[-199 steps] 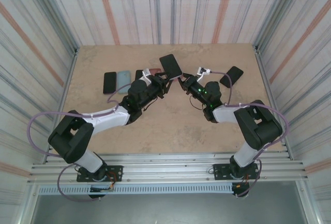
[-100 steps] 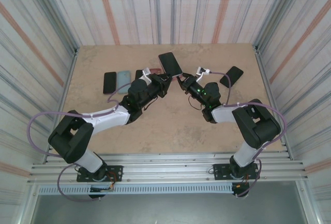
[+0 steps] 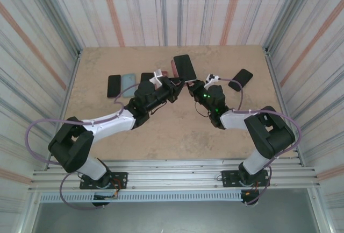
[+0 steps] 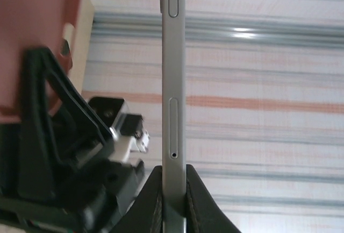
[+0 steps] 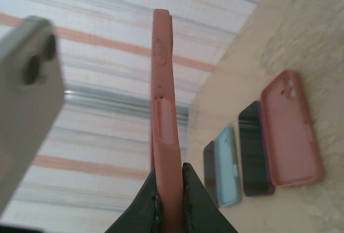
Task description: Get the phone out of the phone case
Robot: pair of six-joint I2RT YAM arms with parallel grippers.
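My left gripper (image 4: 173, 176) is shut on the bottom end of a silver phone (image 4: 173, 82), held upright and edge-on. My right gripper (image 5: 169, 176) is shut on a salmon-pink phone case (image 5: 163, 114), also edge-on. The two are apart: the phone's silver back with its camera lenses (image 5: 27, 98) hangs left of the case in the right wrist view, and the case (image 4: 48, 28) sits left of the phone in the left wrist view. From above, the phone's dark screen (image 3: 184, 67) stands over the table's back middle with a red sliver of case (image 3: 174, 62) beside it, above the left gripper (image 3: 174, 81) and the right gripper (image 3: 189, 84).
A row lies flat on the table at back left: a black phone (image 3: 114, 85), a light blue one (image 3: 128, 84), a dark one (image 3: 146, 76) and another pink case (image 5: 290, 131). A further black phone (image 3: 241, 78) lies at back right. Striped walls enclose the table.
The left gripper has shifted slightly right. The phone has turned squarer to the camera, and the red case now shows beside it.
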